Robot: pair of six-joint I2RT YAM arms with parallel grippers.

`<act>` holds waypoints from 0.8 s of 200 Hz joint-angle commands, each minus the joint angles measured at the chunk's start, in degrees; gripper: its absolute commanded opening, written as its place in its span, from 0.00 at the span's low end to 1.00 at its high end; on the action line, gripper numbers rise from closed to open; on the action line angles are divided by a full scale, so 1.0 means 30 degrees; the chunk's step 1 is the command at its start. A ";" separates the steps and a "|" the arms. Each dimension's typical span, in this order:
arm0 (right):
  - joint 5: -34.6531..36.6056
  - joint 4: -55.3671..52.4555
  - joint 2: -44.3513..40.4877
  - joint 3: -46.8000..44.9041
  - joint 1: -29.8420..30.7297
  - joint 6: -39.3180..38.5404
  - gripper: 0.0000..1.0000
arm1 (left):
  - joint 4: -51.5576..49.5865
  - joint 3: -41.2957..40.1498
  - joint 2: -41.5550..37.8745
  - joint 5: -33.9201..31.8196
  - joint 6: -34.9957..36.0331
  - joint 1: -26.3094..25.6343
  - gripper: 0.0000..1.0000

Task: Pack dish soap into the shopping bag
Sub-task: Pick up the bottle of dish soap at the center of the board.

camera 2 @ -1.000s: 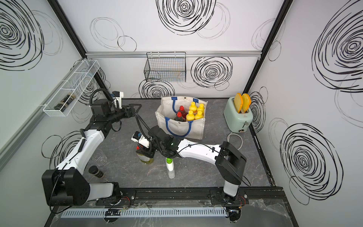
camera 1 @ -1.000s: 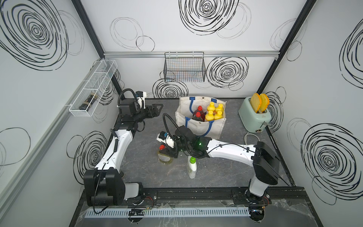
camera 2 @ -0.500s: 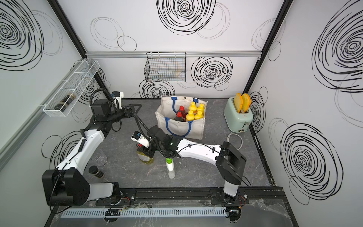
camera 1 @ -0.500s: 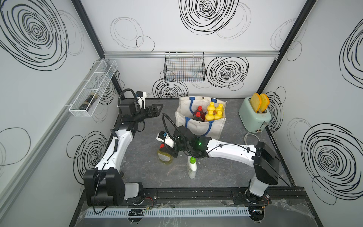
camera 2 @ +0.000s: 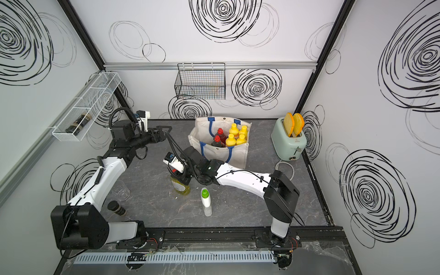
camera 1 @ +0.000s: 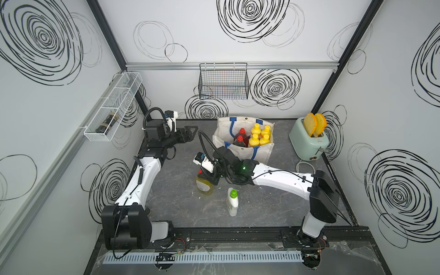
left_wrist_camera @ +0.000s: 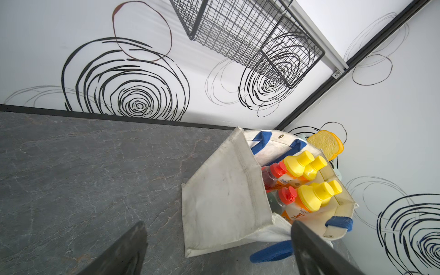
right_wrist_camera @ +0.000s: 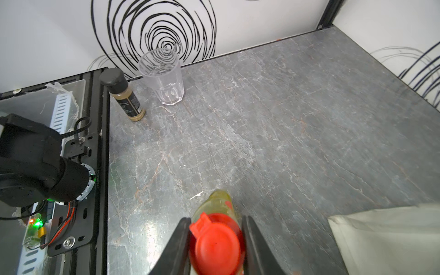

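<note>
Right tool (right_wrist_camera: pixel 215 222) clamps only the red cap (right_wrist_camera: pixel 215 250) of the yellow bottle (camera 1: pixel 203 187), so it may swing or slip before the shopping bag (camera 1: pixel 264 152); left tool (camera 1: pixel 192 133) stands wide, empty.

Bright, even, diffuse light, soft shadows; faint glare on table (right_wrist_camera: pixel 148 232); my left fingers (left_wrist_camera: pixel 123 252) blur near the lens; wrist views bend at edges.

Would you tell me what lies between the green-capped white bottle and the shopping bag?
The right arm crosses between white bottle and shopping bag, above the table, in both top views.
</note>
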 commanded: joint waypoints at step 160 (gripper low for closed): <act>0.0355 -0.6140 -0.1545 1.1079 -0.4201 -0.0415 0.00 | -0.0647 0.0937 -0.0108 -0.0850 0.1762 -0.2292 0.96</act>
